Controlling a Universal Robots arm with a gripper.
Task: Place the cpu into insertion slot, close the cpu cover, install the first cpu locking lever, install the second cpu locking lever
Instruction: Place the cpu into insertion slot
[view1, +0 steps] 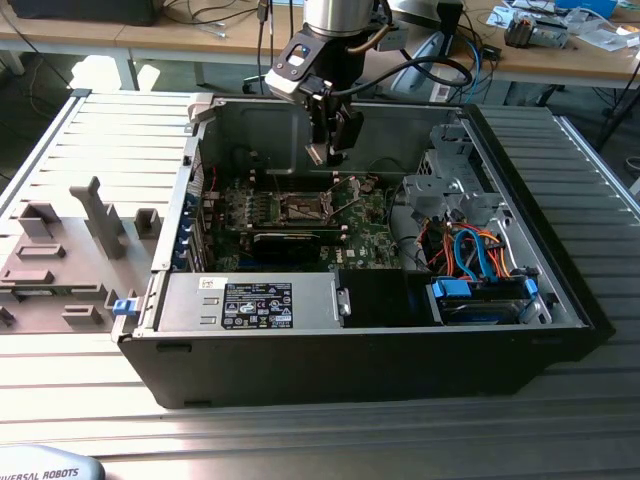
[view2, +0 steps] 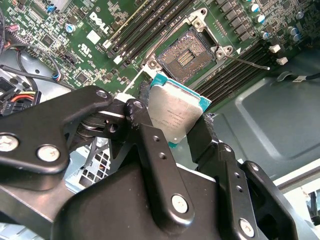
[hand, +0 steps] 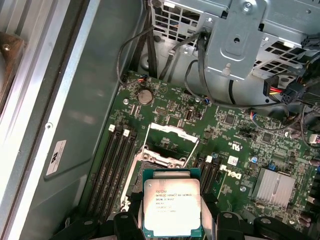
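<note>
The case holds open socket; fingers hold cpu.

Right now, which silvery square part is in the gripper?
The cpu, a solid green-edged plate; the cpu cover is the open-centred frame at the socket.

surface: slatted metal table | on it: open computer case; grey fixture blocks
</note>
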